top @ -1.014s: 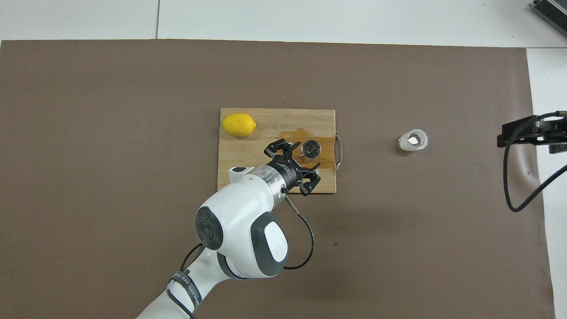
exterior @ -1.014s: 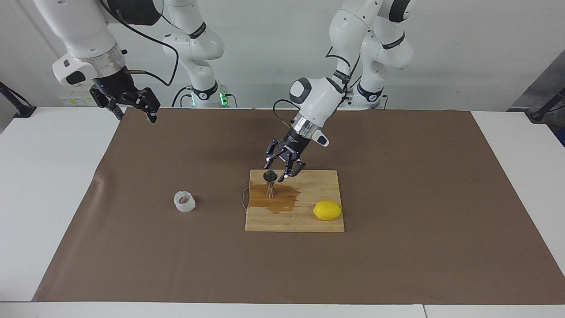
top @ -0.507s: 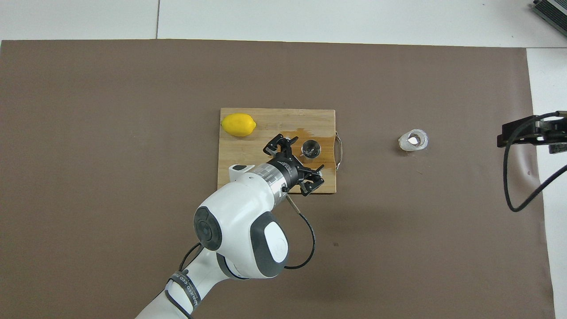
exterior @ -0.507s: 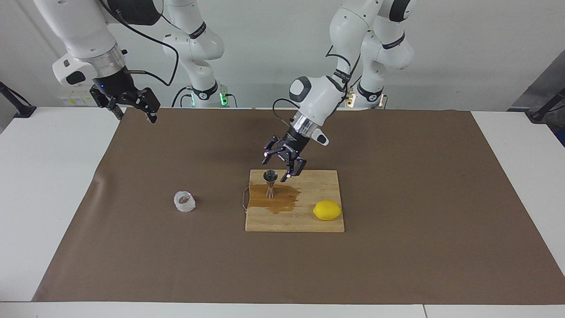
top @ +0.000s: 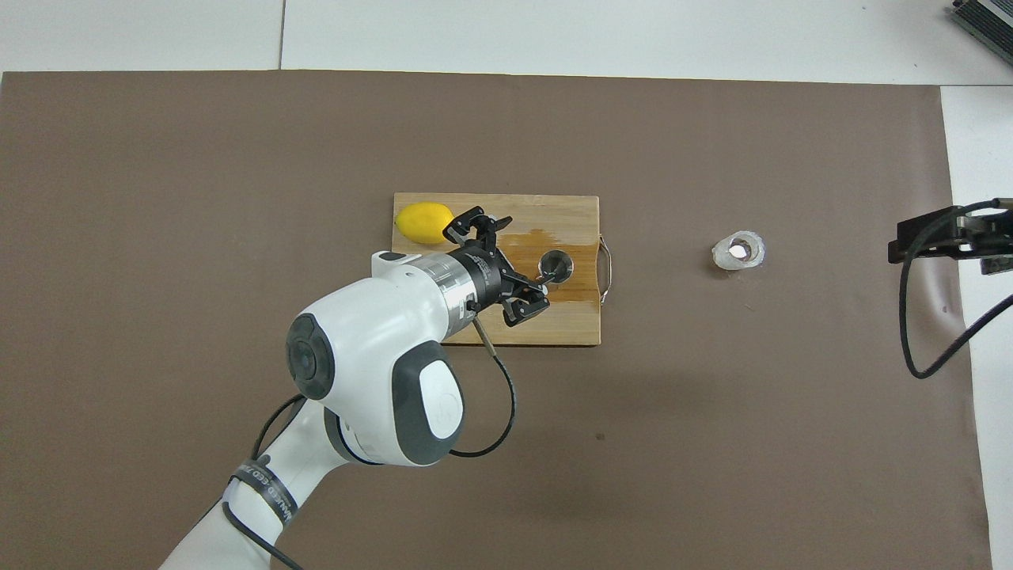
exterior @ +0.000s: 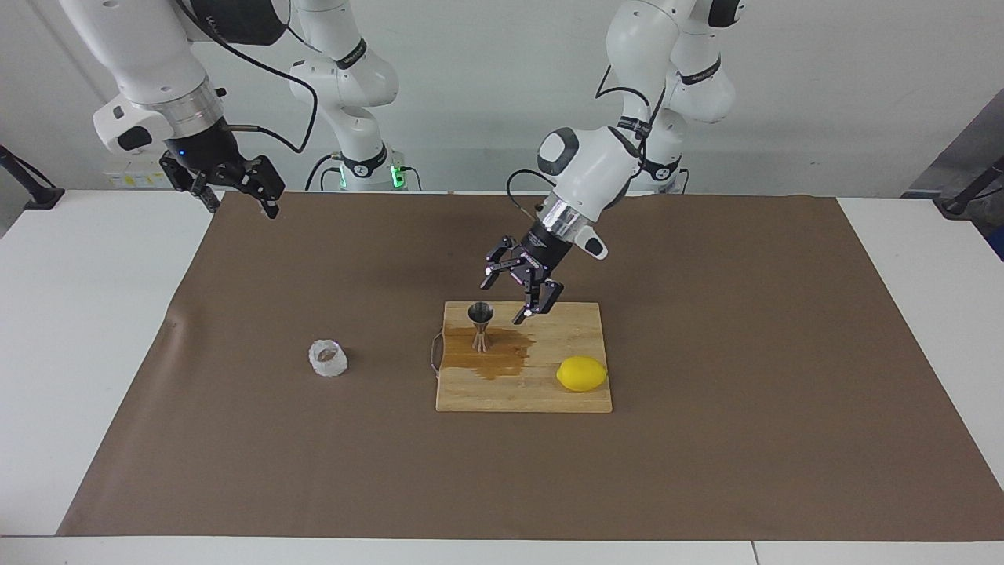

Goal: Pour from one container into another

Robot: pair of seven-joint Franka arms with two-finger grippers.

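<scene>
Jigger [exterior: 480,326] stands upright on the cutting board [exterior: 572,326], close to the board's handle edge and nearer its robot-side edge, in a brown wet patch [exterior: 494,357] that spreads toward the board's middle. My left pincer [exterior: 524,292] hangs spread above the robot-side edge of the board, beside the jigger and clear of it, pinching nothing. My right pincer [exterior: 235,184] waits, also spread and empty, over the mat's edge at the right arm's end of the table.

Glass cup [exterior: 328,358] sits upright on the brown mat [exterior: 706,314], well apart from the board toward the right arm's end. Lemon [exterior: 581,373] lies at the board's corner farthest from the robots, toward the left arm's end.

Handling, my judgement: jigger is light, stiff, top-heavy on a small foot, and slippery where wet; best taken at the narrow waist. Cup is rigid, breakable; the bumpy wall should give grip, taken across the body.
</scene>
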